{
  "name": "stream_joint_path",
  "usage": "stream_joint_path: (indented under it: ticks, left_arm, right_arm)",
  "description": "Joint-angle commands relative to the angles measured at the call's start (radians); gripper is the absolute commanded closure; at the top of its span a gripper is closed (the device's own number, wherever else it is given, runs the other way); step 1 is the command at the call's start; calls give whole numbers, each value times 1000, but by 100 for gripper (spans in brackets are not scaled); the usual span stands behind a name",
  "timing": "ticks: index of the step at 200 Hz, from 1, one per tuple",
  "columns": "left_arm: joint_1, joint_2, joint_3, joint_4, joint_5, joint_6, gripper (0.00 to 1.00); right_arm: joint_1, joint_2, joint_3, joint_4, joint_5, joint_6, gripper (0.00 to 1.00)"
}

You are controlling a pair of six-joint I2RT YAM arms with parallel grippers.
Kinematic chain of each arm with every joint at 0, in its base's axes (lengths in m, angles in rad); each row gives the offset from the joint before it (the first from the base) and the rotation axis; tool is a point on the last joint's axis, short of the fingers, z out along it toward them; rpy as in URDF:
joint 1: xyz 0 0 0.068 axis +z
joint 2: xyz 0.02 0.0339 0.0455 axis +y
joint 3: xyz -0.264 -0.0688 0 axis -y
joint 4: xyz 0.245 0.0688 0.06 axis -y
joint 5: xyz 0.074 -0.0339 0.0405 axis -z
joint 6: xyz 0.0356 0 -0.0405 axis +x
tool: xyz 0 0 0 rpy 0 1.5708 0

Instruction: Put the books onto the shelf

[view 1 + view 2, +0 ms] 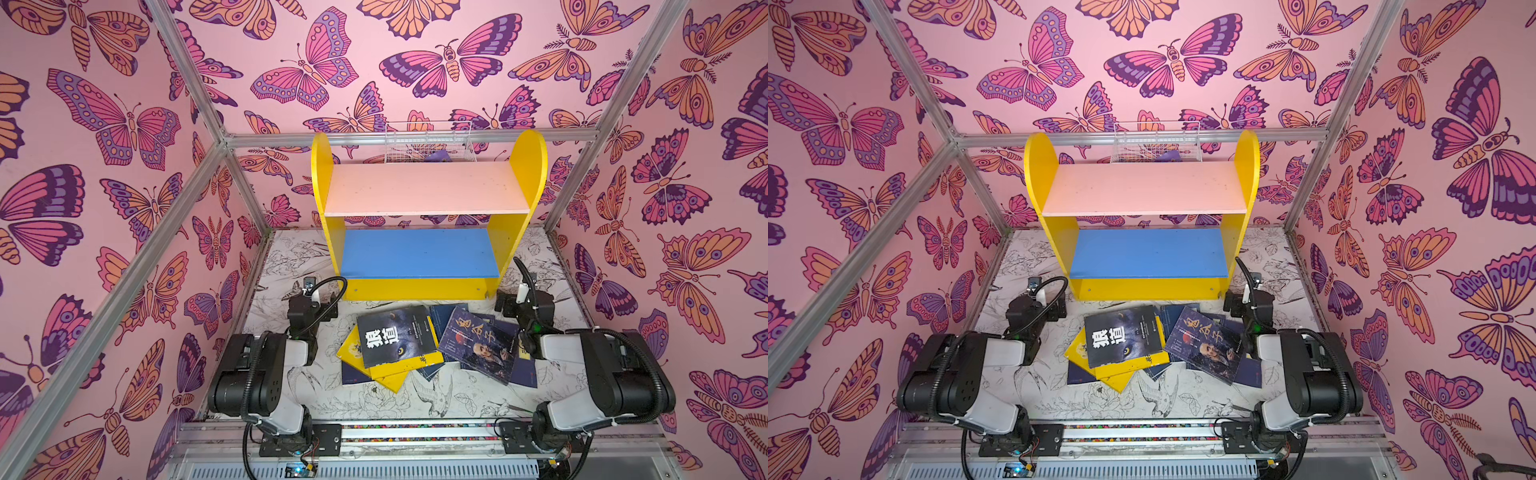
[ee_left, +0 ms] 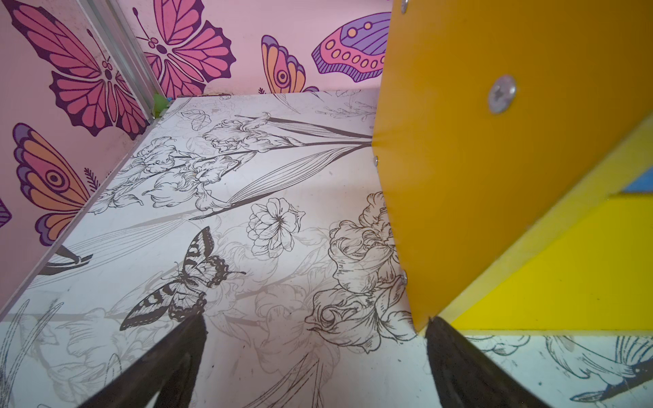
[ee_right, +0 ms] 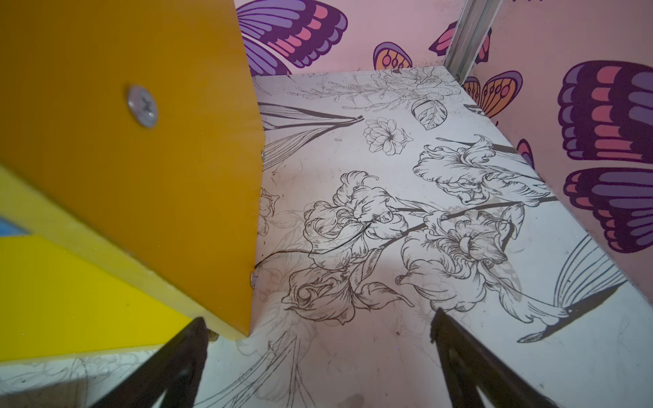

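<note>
Both boards of the shelf stand bare, and every one of the books lies flat in a loose, overlapping heap on the flower-printed tabletop, just in front of the shelf's yellow base. The left gripper and the right gripper flank that base, each near one front corner, both with jaws spread wide and nothing between them; the wrist views show only printed tabletop and yellow side panel ahead of the fingers. The decisive relation is that the heap lies behind and inward of both grippers, toward the arm bases and between the two arms, so either hand must draw back and turn toward the middle before it can touch a cover. On top, the black wolf-eyed book sits on the left gripper's side of the pile, its long axis running roughly from left to right, with yellow covers fanned out beneath it. The dark portrait book lies tilted on the right gripper's side, its long axis skewed toward that arm, over navy volumes. By this reading the left arm is nearer the wolf-eyed book and the right arm nearer the portrait book. A white wire basket stands behind the shelf and appears to play no part.
</note>
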Motion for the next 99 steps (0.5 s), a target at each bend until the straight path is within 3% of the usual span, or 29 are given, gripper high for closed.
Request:
stream_joint_path:
  ticks: [1, 39, 63, 99]
  left_arm:
    - [6, -3, -4, 18, 8, 8, 2]
    - [13, -4, 4, 2, -48, -28, 2]
    - [13, -3, 3, 5, -51, -28, 2]
    - [5, -14, 8, -5, -54, -11, 2]
  right_arm:
    - [-7, -11, 18, 0, -8, 3, 1]
    - [-12, -11, 18, -6, -13, 8, 1]
    - [-73, -8, 5, 27, -135, 38, 1]
    - [-64, -7, 17, 11, -152, 18, 1]
